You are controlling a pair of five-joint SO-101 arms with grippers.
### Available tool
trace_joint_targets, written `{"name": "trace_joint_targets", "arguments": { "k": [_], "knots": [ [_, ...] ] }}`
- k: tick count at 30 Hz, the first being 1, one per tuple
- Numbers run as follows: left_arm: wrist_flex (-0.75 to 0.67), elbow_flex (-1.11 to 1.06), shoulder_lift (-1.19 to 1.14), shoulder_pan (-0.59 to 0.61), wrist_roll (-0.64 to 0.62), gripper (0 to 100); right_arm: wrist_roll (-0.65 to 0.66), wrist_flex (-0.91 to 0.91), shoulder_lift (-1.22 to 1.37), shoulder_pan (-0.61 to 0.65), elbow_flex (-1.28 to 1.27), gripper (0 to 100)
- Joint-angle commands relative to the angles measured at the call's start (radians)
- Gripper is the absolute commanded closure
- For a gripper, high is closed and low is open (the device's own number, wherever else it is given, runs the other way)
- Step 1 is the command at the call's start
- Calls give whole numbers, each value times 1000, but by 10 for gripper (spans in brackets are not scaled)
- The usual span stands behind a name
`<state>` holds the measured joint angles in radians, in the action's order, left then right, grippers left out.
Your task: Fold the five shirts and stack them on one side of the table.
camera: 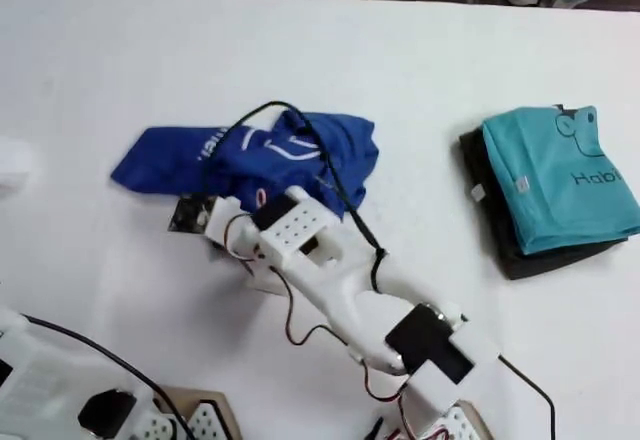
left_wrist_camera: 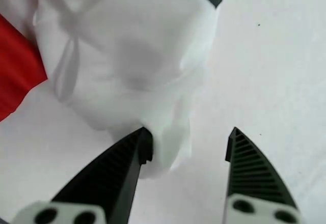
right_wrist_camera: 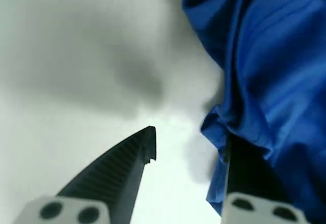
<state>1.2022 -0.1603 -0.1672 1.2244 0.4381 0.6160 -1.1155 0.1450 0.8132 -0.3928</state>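
The crumpled royal-blue cotton shirt (camera: pixel 250 155) lies a little left of centre on the white table (camera: pixel 400 60), well apart from the folded teal shirt (camera: pixel 560 175) stacked on a folded black shirt (camera: pixel 500 230) at the right side. Its long axis runs roughly across the table, the narrow end pointing away from the stack and the fuller, bunched end toward it. It looks light, limp and likely to sag or slide out of shape, so a hold on a hem or shoulder edge should serve better than a pinch in the bunched middle. The right gripper (right_wrist_camera: pixel 189 135) stands at the shirt's near edge with its jaws apart, a fold of blue cloth draped over one finger. The left gripper (left_wrist_camera: pixel 189 131) is also spread wide, one finger touching the edge of a rumpled white shirt (left_wrist_camera: pixel 127 46) beside a red cloth (left_wrist_camera: pixel 15 66).
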Motion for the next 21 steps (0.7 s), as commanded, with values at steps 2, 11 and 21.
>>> {"name": "trace_joint_targets", "arguments": {
  "k": [2,11,21],
  "knots": [
    [0,13,9,-2,3,740,34,-5,-30,-12,29,772],
    [0,12,9,0,3,740,32,113,90,-12,31,773],
    [2,12,9,2,3,740,26,159,108,-67,66,978]
  ]
}}
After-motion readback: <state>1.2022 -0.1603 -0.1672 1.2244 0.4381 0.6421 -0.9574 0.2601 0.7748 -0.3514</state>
